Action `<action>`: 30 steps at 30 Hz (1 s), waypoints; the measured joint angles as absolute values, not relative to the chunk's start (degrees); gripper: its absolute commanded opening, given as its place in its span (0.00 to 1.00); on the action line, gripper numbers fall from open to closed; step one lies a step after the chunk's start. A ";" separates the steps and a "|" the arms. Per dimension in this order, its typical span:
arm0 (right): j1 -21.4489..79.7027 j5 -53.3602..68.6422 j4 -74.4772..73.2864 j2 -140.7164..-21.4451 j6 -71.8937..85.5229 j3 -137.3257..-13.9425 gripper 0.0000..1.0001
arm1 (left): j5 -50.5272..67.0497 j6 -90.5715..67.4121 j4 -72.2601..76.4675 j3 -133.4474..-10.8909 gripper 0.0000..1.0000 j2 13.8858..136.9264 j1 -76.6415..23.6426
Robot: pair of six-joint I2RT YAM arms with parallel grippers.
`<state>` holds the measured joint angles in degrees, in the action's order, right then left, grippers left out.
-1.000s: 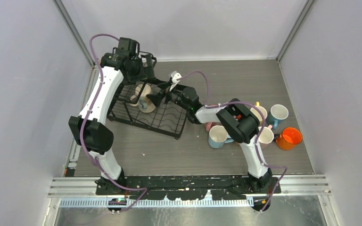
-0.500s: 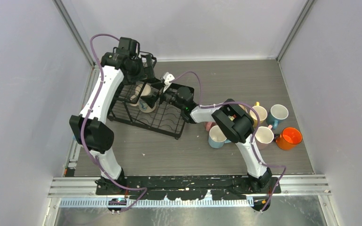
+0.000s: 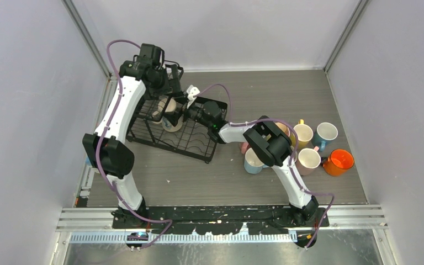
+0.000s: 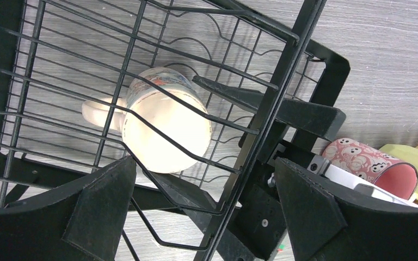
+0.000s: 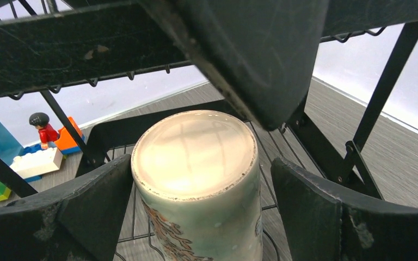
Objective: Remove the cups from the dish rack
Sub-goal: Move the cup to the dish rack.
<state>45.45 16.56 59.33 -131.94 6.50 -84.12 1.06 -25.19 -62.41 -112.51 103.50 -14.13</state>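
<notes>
The black wire dish rack (image 3: 190, 141) stands at the back left. One beige patterned mug (image 3: 169, 120) lies in it, base toward my right wrist camera (image 5: 196, 157). My right gripper (image 3: 179, 114) reaches into the rack, open, with a finger on each side of the mug (image 5: 198, 168); the left finger (image 5: 81, 206) is close against it and the right finger (image 5: 326, 212) stands a little apart. My left gripper (image 3: 172, 88) hangs open over the rack's far side, a rack wire (image 4: 196, 212) between its fingers. Through the wires the left wrist view shows the mug (image 4: 163, 128).
Several unloaded cups stand on the table at the right: blue (image 3: 252, 161), yellow (image 3: 302, 133), light blue (image 3: 327, 132), beige (image 3: 309, 160), orange (image 3: 339, 161), pink (image 4: 370, 163). Toy bricks (image 5: 38, 155) lie beyond the rack. Walls close in on both sides.
My right gripper has moved left, deeper into the rack, until its open fingers straddle the beige mug. The left arm has hardly moved.
</notes>
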 measured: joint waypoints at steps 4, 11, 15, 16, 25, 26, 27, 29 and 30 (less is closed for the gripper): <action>45.78 16.34 58.46 -132.92 6.09 -85.32 1.00 | 1.04 -25.17 -62.48 -112.60 1.00 103.66 -14.11; 45.98 15.35 58.33 -133.67 5.89 -86.02 0.99 | 0.89 -25.12 -62.92 -113.25 1.00 104.25 -14.06; 46.24 14.20 58.70 -134.15 5.78 -86.37 0.89 | 0.86 -25.12 -63.07 -113.36 1.00 104.44 -13.96; 46.35 13.78 58.72 -134.30 5.72 -86.48 0.84 | 0.86 -25.12 -63.11 -113.36 1.00 104.47 -13.89; 46.96 9.96 60.05 -134.08 3.49 -85.38 0.55 | 0.93 -25.15 -63.40 -113.89 1.00 104.79 -13.85; 47.07 9.69 60.36 -133.82 3.22 -84.84 0.51 | 0.97 -25.19 -63.61 -114.24 1.00 104.99 -13.85; 47.16 9.45 60.45 -133.40 2.96 -84.23 0.47 | 0.99 -25.23 -63.81 -114.45 1.00 105.12 -13.85; 47.29 9.13 60.51 -132.25 2.87 -82.63 0.39 | 1.04 -25.28 -64.23 -114.96 1.00 105.38 -13.85; 47.31 8.99 60.40 -131.59 2.83 -81.78 0.36 | 1.08 -25.32 -64.40 -115.24 1.00 105.54 -13.85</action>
